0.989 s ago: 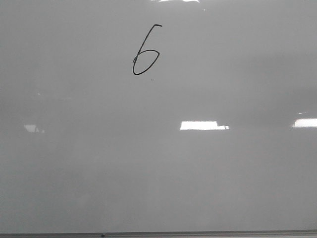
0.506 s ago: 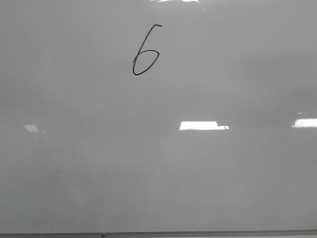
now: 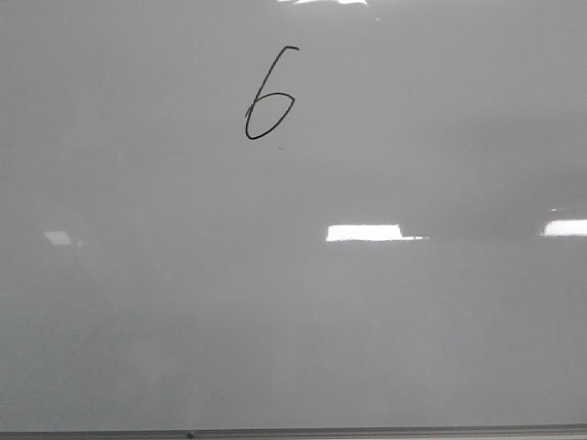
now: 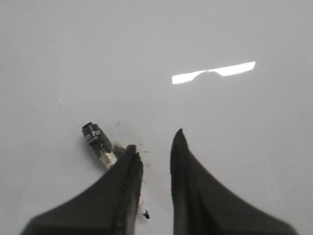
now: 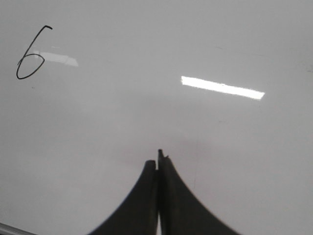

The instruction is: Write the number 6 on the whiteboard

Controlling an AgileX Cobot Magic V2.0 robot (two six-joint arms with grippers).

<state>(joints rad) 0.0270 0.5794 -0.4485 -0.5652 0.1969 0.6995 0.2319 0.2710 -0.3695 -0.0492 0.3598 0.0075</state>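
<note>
The number 6 (image 3: pixel 269 96) is drawn in thin black marker high on the whiteboard (image 3: pixel 293 312), left of centre. It also shows in the right wrist view (image 5: pixel 30 54). No gripper shows in the front view. My left gripper (image 4: pixel 155 139) is open over the whiteboard (image 4: pixel 234 127). A black marker (image 4: pixel 94 135) lies on the board, running under the left finger, with its tip (image 4: pixel 145 214) showing in the gap. My right gripper (image 5: pixel 159 159) is shut and empty above the whiteboard (image 5: pixel 220 142).
A thin grey frame edge (image 3: pixel 275 434) runs along the board's near side and shows in the right wrist view's corner (image 5: pixel 12 229). Bright light reflections (image 3: pixel 364 233) lie on the glossy surface. Small ink specks (image 4: pixel 117 125) surround the marker.
The bright reflection in the middle of the board has shifted slightly left. The 6 is unchanged.
</note>
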